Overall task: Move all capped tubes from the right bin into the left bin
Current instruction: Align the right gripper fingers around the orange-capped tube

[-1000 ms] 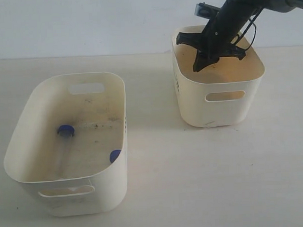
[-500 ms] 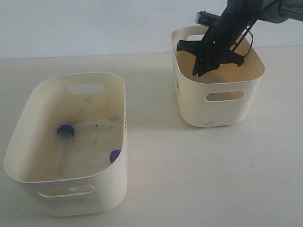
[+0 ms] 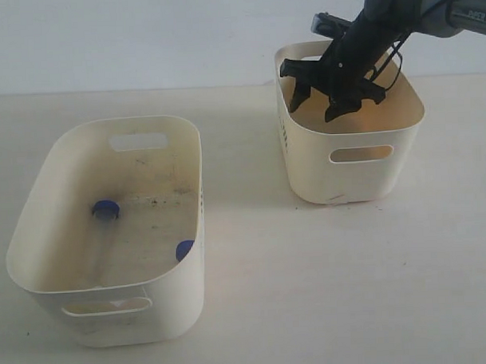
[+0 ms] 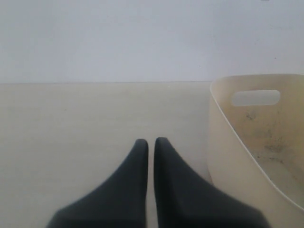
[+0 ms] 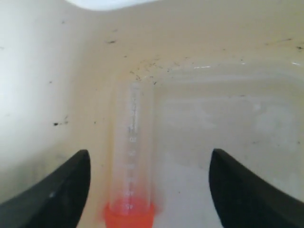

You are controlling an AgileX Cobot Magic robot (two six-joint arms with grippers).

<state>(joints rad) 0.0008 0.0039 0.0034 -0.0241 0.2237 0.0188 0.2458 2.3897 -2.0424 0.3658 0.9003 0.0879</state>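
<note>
Reaching down from the upper right of the exterior view, the right gripper (image 3: pixel 316 107) is hanging inside the right bin (image 3: pixel 363 178), its two black fingers standing spread apart. The bin's near wall is hiding the floor under them. Well apart on the table (image 3: pixel 311 291), the left bin (image 3: pixel 37 229) is holding two blue-capped tubes (image 3: pixel 106 209). One cap is lying near the middle of the speckled floor. The other is showing just over the near rim, against the bin's right-hand wall.

Left wrist view: the left gripper (image 4: pixel 151 142) is pointing out over bare table, its fingers lying together with only a thin slit between them and gripping nothing. The left bin (image 4: pixel 223 142) is sitting near it, off to one side, slot handle showing.

Right wrist view: the right gripper (image 5: pixel 149 152) is gaping wide above the floor of the right bin (image 5: pixel 38 71). An orange-red-capped tube (image 5: pixel 133 161) is lying flat on that floor between the fingers, nearer one finger than the other, with a gap showing on each side. Its cap end is pointing toward the camera, and its clear body is running away toward the bin wall.
</note>
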